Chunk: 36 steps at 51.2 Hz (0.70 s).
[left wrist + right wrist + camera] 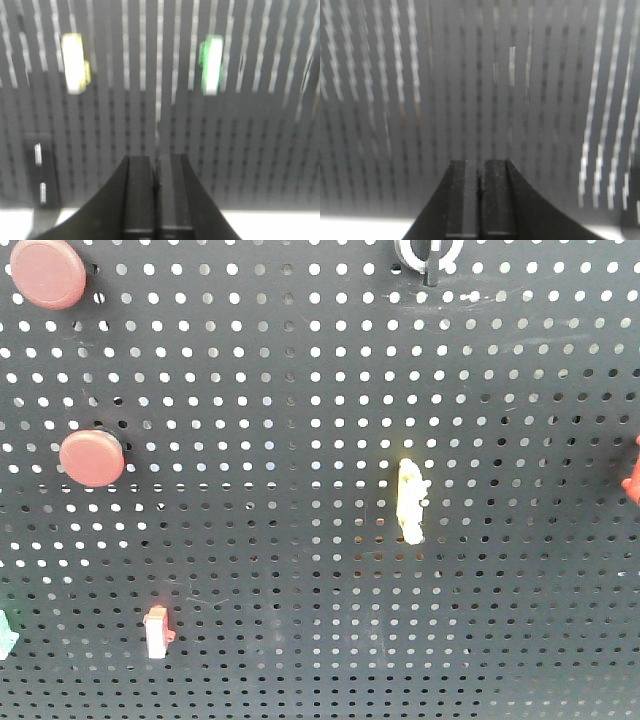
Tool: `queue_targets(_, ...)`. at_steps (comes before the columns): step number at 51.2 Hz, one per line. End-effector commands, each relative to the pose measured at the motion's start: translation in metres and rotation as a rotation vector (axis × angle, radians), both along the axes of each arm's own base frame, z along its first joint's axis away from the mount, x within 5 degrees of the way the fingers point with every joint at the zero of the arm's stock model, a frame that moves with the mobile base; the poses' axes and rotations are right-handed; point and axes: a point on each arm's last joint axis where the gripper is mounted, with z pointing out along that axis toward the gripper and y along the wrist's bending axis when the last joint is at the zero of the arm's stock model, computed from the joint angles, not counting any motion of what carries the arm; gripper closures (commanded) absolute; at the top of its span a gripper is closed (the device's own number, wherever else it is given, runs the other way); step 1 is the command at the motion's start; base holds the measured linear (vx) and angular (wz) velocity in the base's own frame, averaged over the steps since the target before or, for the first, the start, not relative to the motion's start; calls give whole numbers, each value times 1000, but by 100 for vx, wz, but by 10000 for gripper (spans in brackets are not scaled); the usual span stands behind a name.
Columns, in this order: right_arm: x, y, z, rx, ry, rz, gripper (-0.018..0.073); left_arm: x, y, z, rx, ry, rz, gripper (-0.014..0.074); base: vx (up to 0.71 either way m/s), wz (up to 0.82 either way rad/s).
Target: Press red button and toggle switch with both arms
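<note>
Left fingers (pixel 137 195) together, green switch (pixel 211 65) upper-right

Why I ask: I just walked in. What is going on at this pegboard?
A two-armed robot faces a dark pegboard carrying red buttons and small switches. The left gripper and right gripper are both shut, holding nothing, apparently short of the board. The left one points below a yellow switch and a green switch. Nothing is being pressed.
</note>
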Motion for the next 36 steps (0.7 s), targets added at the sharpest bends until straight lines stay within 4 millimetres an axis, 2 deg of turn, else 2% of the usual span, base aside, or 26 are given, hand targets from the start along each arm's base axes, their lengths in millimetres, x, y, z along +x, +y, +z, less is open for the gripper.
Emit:
queue_targets(1, -5, 1, 14, 2, -173, 9, 563, -4, 1, 8, -19, -178, 7, 594, 0, 0)
queue_targets(6, -8, 1, 28, 28, -218, 16, 563, -8, 1, 27, -29, -276, 7, 594, 0, 0)
queue_targets(9, -13, 0, 44, 39, -255, 19, 563, -13, 1, 42, -29, -322, 6, 594, 0, 0)
queue_targets(19, -32, -1, 119, 18, -315, 2, 563, -42, 0, 132, 17, -442, 7, 594, 0, 0)
queue_targets(21, -34, -2, 136, 14, -314, -3, 563, -43, 0, 143, 28, -434, 10, 594, 0, 0)
queue_targets(22, -34, -2, 146, 12, -313, -5, 563, -48, 0, 159, 33, -447, 11, 594, 0, 0)
queue_targets(31, -23, -2, 216, -3, -331, -16, 563, -47, 1, 239, 39, -418, 16, 594, 0, 0)
queue_targets(36, -5, -1, 238, -3, -318, -15, 563, -36, 1, 261, 38, -377, 16, 594, 0, 0)
